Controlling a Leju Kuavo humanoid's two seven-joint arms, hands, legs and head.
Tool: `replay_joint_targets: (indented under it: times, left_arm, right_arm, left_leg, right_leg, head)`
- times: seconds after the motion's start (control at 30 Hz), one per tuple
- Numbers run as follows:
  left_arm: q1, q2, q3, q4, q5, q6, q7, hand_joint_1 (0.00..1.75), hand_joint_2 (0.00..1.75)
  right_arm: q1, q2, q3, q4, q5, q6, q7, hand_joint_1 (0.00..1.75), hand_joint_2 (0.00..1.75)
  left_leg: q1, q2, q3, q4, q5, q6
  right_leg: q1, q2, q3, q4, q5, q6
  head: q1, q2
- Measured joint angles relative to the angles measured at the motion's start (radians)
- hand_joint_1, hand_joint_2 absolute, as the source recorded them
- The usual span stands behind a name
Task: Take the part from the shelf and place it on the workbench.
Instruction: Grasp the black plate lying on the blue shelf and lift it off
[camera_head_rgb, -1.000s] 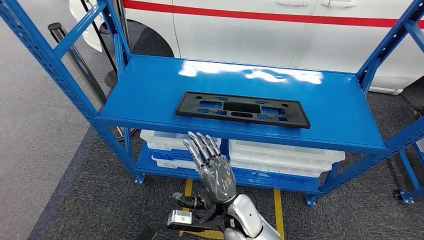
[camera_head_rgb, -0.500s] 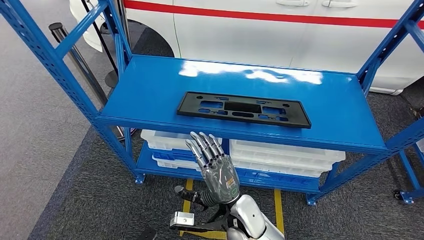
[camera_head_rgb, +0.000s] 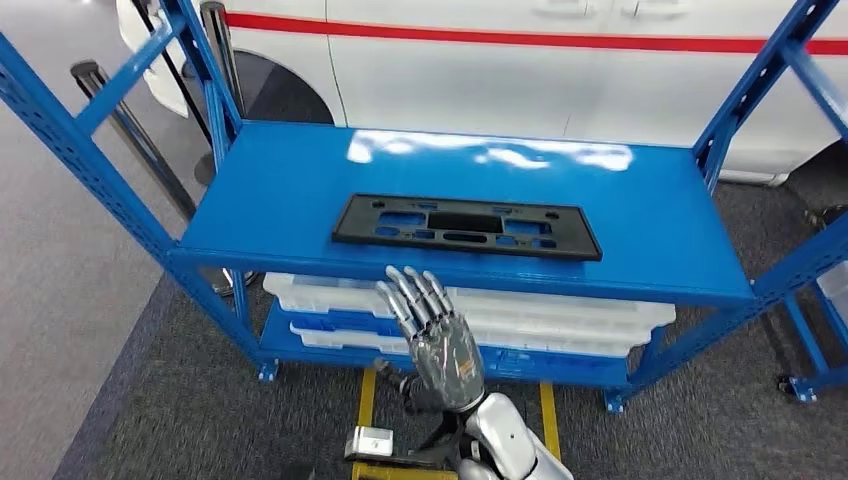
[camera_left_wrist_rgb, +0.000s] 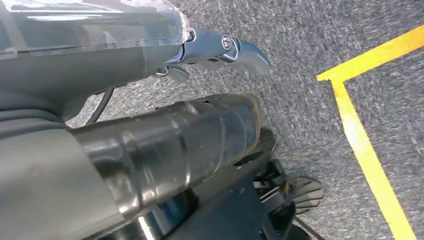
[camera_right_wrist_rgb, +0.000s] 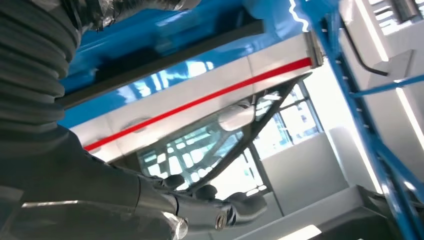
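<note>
Head view: right hand (camera_head_rgb: 443, 345), fingers (camera_head_rgb: 410, 296) apart, below shelf (camera_head_rgb: 640, 215) edge near part (camera_head_rgb: 466, 226)

A black part (camera_head_rgb: 466, 226) lies on a glossy blue shelf (camera_head_rgb: 300, 180); behind, a white vehicle (camera_head_rgb: 520, 80) bears a red stripe; yellow floor tape (camera_left_wrist_rgb: 367, 160) crosses grey carpet (camera_head_rgb: 130, 420).

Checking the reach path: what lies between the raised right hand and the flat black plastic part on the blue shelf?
In the head view, only the blue shelf's front edge separates the right hand from the flat black plastic part.
</note>
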Motion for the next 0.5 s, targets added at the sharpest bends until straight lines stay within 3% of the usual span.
replay_joint_targets:
  times: [0.13,0.2,0.27,0.3,0.33,0.4,0.43,0.5]
  left_arm:
    - [-0.003,-0.001,0.000,0.000,0.000,0.000,0.000,0.00,0.00]
    - [-0.004,-0.001,0.000,0.000,0.000,0.000,0.000,0.00,0.00]
    - [-0.001,-0.001,0.000,0.000,0.000,0.000,0.001,0.00,0.00]
    - [0.002,-0.001,0.000,0.001,0.000,0.000,0.001,0.00,0.00]
    - [0.004,-0.001,0.000,0.001,0.000,0.000,0.001,0.00,0.00]
    - [0.006,-0.001,0.000,0.001,-0.001,0.000,0.001,0.00,0.00]
    - [0.006,0.000,0.000,0.001,-0.002,0.000,0.001,0.00,0.00]
    - [0.004,0.001,0.000,0.001,-0.004,0.000,0.001,0.00,0.00]
  right_arm:
    - [0.000,-0.002,-0.002,-0.003,0.001,-0.002,0.002,0.00,1.75]
    - [-0.001,-0.002,-0.002,-0.005,0.001,-0.002,0.002,0.00,1.75]
    - [0.000,-0.002,-0.002,-0.005,0.002,-0.003,0.002,0.00,1.75]
    - [0.002,-0.002,-0.002,-0.005,0.002,-0.003,0.002,0.00,1.75]
    - [0.003,-0.002,-0.002,-0.005,0.003,-0.002,0.002,0.00,1.75]
    - [0.003,-0.002,-0.002,-0.005,0.006,-0.002,0.002,0.00,1.75]
    - [0.003,-0.002,-0.002,-0.005,0.008,-0.002,0.002,0.00,1.75]
    - [0.003,-0.002,-0.002,-0.007,0.013,-0.003,0.002,0.00,1.75]
  left_leg:
    - [0.003,0.002,0.002,0.019,-0.022,-0.021]
    - [0.003,-0.003,-0.057,0.129,-0.064,-0.024]
    - [0.002,-0.005,-0.153,0.274,-0.098,-0.023]
    - [0.001,-0.005,-0.188,0.310,-0.090,-0.020]
    - [0.000,-0.005,-0.204,0.307,-0.059,-0.016]
    - [-0.007,-0.007,-0.186,0.198,0.044,0.001]
    - [-0.011,-0.009,-0.168,0.139,0.081,0.011]
    - [-0.020,-0.010,-0.137,0.060,0.098,0.025]
  right_leg:
    - [0.001,0.008,0.012,-0.008,-0.018,-0.032]
    - [0.002,0.009,0.026,-0.012,-0.028,-0.045]
    - [0.007,0.012,0.038,-0.012,-0.040,-0.053]
    - [0.011,0.016,0.047,-0.012,-0.047,-0.055]
    - [0.014,0.020,0.059,-0.012,-0.055,-0.056]
    - [0.019,0.026,0.083,-0.012,-0.073,-0.056]
    - [0.022,0.028,0.093,-0.013,-0.082,-0.053]
    - [0.022,0.030,0.101,-0.016,-0.094,-0.043]
  head:
    - [-0.002,0.000]
    - [-0.003,0.000]
    - [-0.004,0.000]
    - [-0.004,0.000]
    - [-0.004,0.000]
    - [-0.004,0.000]
    - [-0.003,0.000]
    - [-0.003,0.000]
